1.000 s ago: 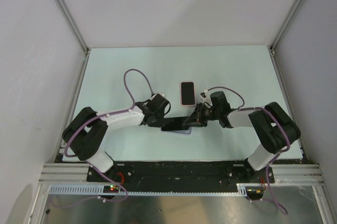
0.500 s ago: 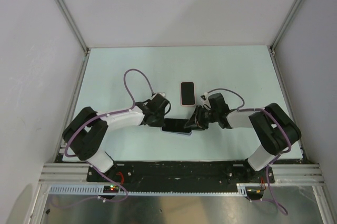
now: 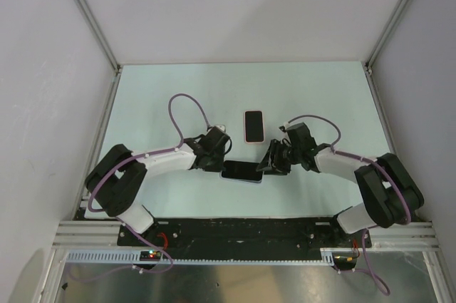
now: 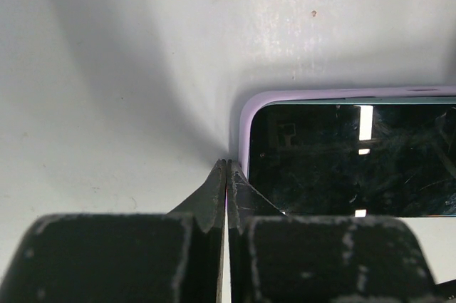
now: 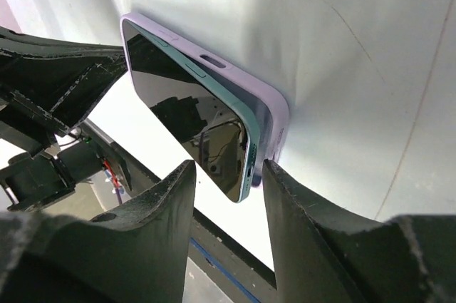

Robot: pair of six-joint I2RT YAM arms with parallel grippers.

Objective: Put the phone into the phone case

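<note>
Phone [image 5: 185, 103], glossy black slab in matte lilac case [image 5: 242, 85], left claw [image 4: 226, 175] closed, empty, right claw [image 5: 226, 171] parted astride its end.

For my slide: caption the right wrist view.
Open right gripper flanks the phone, its near end not fully seated in the lilac case.

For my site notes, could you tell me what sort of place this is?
Probably a lab robot cell: white walls on an aluminium frame enclose a table, with the left arm and right arm bolted at its near edge.
</note>
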